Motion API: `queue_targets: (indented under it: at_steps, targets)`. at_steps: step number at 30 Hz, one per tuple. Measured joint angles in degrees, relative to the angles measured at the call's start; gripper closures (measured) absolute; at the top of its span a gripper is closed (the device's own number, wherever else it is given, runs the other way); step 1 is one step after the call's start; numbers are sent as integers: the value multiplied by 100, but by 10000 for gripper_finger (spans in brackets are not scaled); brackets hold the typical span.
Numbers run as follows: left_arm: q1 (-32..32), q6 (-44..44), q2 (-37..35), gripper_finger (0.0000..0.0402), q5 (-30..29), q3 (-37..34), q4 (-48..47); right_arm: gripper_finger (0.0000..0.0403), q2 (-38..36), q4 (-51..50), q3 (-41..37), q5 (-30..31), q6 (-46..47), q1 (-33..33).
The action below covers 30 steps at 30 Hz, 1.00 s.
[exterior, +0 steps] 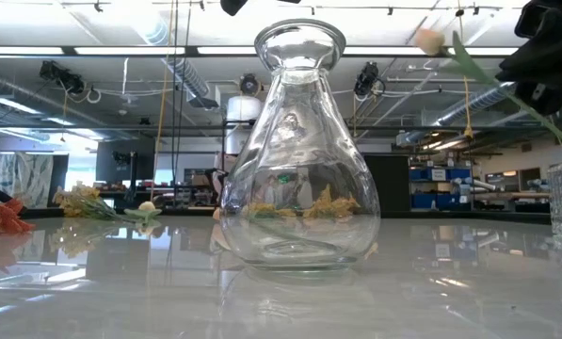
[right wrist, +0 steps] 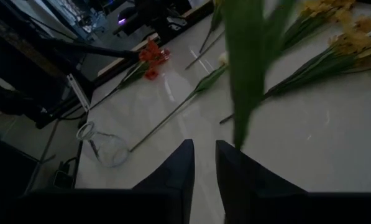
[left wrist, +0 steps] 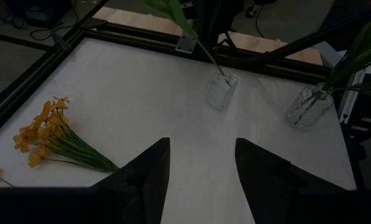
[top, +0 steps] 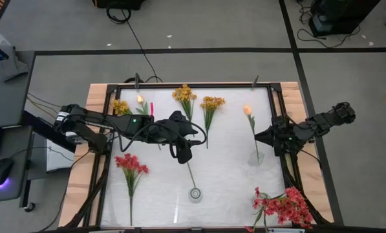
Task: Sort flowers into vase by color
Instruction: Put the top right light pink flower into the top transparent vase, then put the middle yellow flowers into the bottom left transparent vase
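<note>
Step in hand: we judge the peach tulip (top: 248,110) is being seated in the small vase (top: 257,156); next, release and withdraw.
- Right gripper (top: 262,137): just beside the small vase, part open at the tulip stem.
- Left gripper (top: 187,144): spread, empty, well apart from the small vase.
</note>
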Motion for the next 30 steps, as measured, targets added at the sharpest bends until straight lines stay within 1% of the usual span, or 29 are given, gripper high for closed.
queue_targets:
  at_steps: [9,19,23,30]
  targets:
    - [2,0,1,214,2,0,0,328,0,2,0,-45,23,68]
    - [0,0,1,214,2,0,-2,328,-2,403,7,-693,-34,70]
    - [1,0,1,214,1,0,-2,328,0,697,10,-831,-121,69]
    - [2,0,1,214,2,0,-2,328,2,631,371,-809,-329,68]
